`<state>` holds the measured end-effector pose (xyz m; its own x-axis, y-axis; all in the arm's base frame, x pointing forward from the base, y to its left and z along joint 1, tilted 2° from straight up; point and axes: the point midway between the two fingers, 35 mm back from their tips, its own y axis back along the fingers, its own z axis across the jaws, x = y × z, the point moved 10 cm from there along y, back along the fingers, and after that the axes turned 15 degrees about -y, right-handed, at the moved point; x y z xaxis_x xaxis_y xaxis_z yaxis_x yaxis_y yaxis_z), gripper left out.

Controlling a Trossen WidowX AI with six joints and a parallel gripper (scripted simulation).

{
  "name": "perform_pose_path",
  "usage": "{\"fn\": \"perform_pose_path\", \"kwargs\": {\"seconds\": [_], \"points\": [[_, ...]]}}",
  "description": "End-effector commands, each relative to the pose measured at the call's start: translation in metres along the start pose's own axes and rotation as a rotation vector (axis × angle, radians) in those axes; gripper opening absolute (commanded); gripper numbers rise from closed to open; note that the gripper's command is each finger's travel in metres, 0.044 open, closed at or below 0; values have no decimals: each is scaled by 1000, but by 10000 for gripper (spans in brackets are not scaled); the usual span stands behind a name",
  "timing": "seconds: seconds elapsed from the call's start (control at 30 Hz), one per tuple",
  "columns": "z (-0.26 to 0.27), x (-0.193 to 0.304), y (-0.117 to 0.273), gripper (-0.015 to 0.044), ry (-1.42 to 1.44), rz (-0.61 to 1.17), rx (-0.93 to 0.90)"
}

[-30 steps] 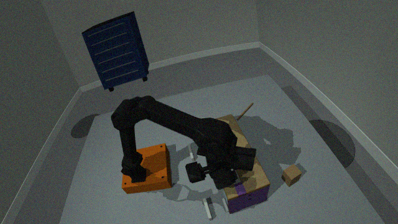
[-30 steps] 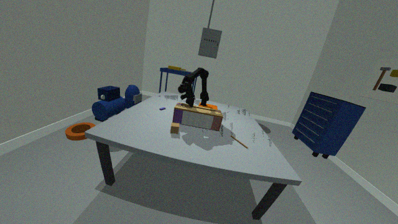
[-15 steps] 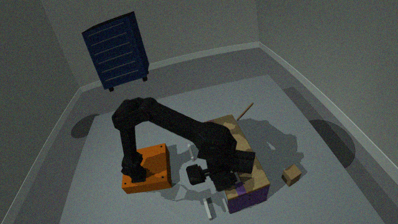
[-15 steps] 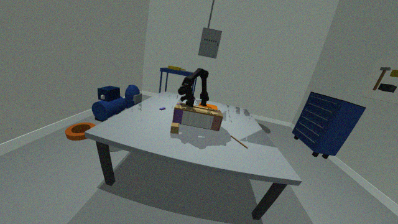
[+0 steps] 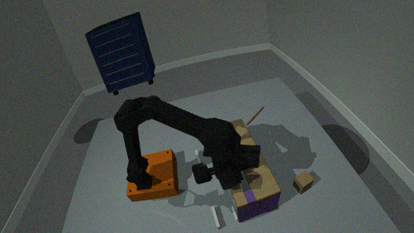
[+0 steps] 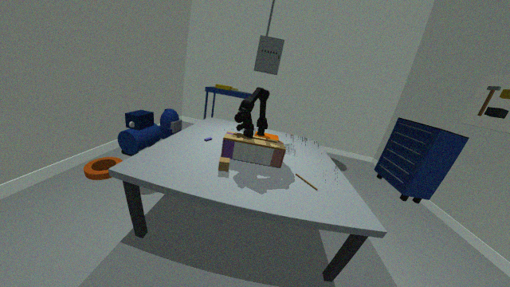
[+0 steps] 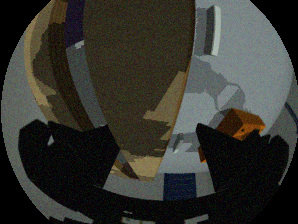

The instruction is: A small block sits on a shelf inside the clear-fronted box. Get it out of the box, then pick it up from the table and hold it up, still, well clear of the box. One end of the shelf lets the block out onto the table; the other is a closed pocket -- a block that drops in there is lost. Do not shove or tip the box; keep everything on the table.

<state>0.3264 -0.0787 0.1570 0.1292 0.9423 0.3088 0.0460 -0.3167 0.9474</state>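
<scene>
arm [image 5: 174,118]: matte black, thick rounded links, bulky joints
base [image 5: 155,176]: orange square block, dark screws at corners
gripper [image 7: 156,152]: two black blocky fingers
cables/markings: none visible

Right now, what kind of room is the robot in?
It looks like a workshop or garage. A blue tool cabinet stands by the wall, a hammer hangs above it, and a blue motor-like machine sits on the floor beside the table.

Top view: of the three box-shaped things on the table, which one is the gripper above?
The long tan-topped box with the purple end; the open gripper hangs over it, unlike the orange base block or small tan cube.
</scene>
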Motion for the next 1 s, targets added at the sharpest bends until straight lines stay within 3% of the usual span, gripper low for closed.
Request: {"fn": "perform_pose_path", "kwargs": {"seconds": [0.0,0.97], "points": [[-4,11,-5,400,-5,6,0],[-21,79,-30,400,-5,12,2]]}}
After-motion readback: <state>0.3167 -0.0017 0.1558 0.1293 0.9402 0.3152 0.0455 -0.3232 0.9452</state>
